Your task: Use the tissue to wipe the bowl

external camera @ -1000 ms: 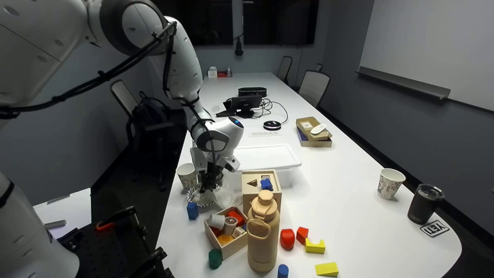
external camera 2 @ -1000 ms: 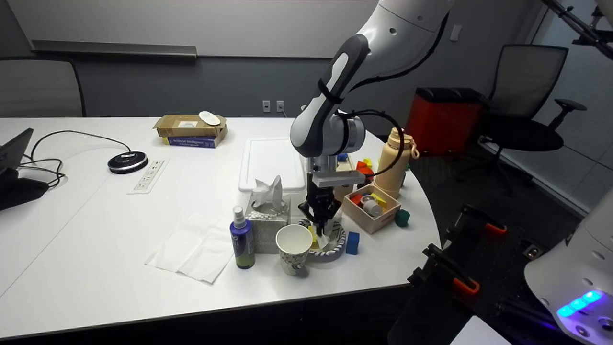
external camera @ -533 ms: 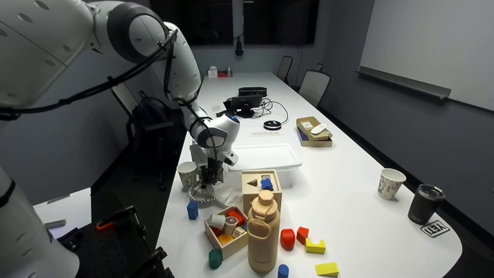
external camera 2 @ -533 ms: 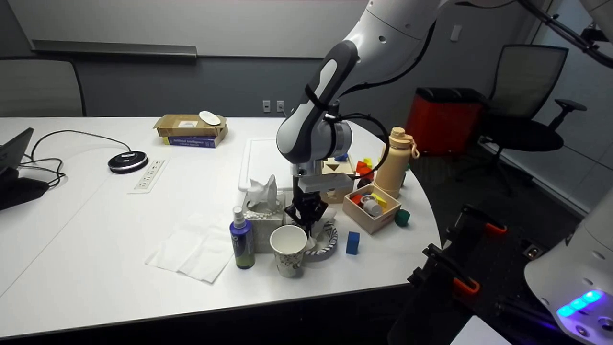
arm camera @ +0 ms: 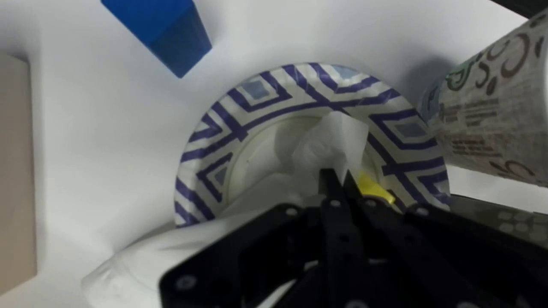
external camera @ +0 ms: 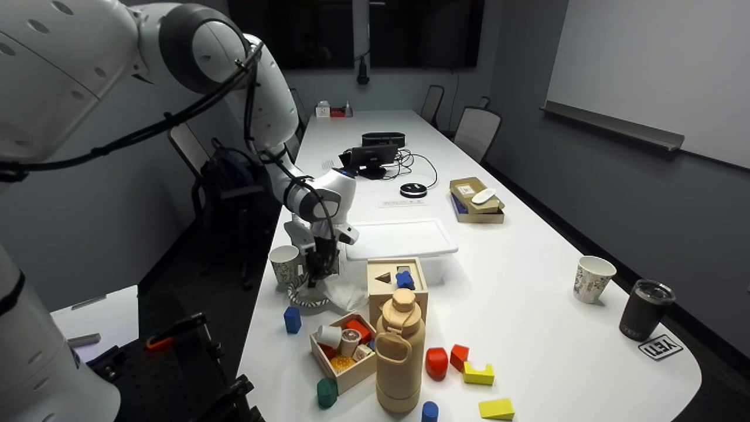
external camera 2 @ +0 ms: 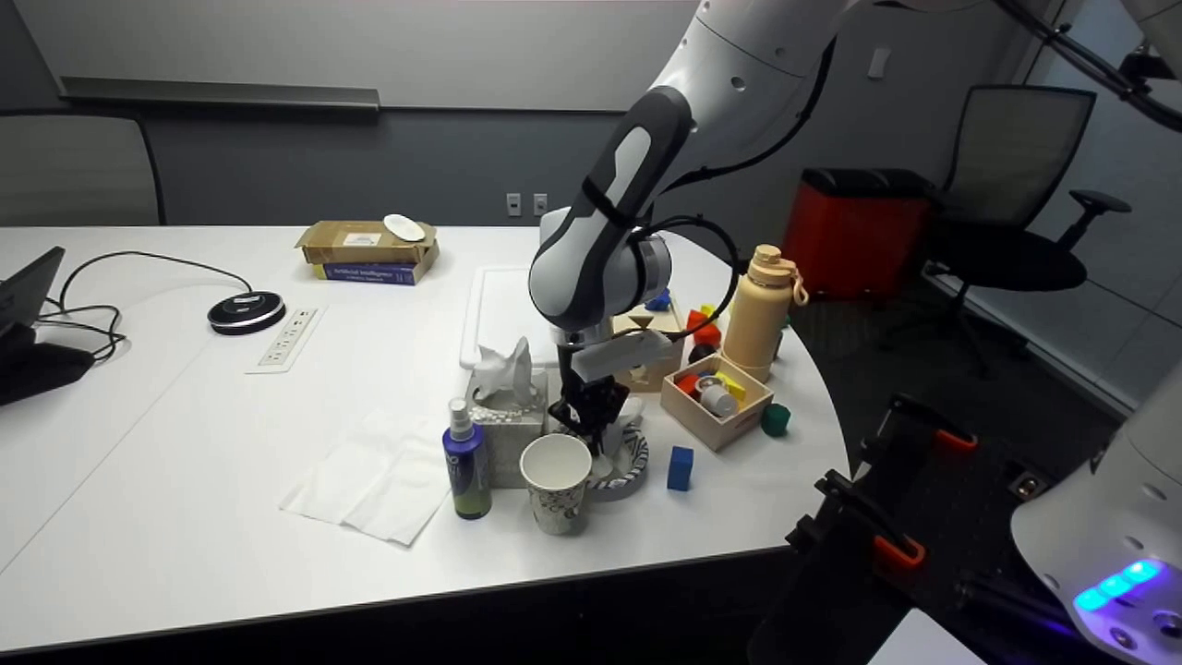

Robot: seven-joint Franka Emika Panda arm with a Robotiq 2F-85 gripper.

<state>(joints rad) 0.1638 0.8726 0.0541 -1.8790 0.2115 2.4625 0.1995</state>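
The bowl, a paper one with a dark striped rim, sits on the table. It also shows in both exterior views. The tissue is white and crumpled. One end presses into the bowl; the rest trails over the rim onto the table. My gripper points down into the bowl, tilted, with its fingers closed on the tissue. In an exterior view the gripper is partly hidden behind the cup. A yellow piece lies in the bowl beside the fingertips.
A paper cup and a tissue box stand close to the bowl, with a spray bottle beyond. A blue block, a wooden box of toys, a shape sorter, a tan bottle and a lidded bin stand around.
My gripper has moved toward the tissue box and tilted, with the tissue still held. The bowl has shifted a little the same way, and the cup has moved slightly.
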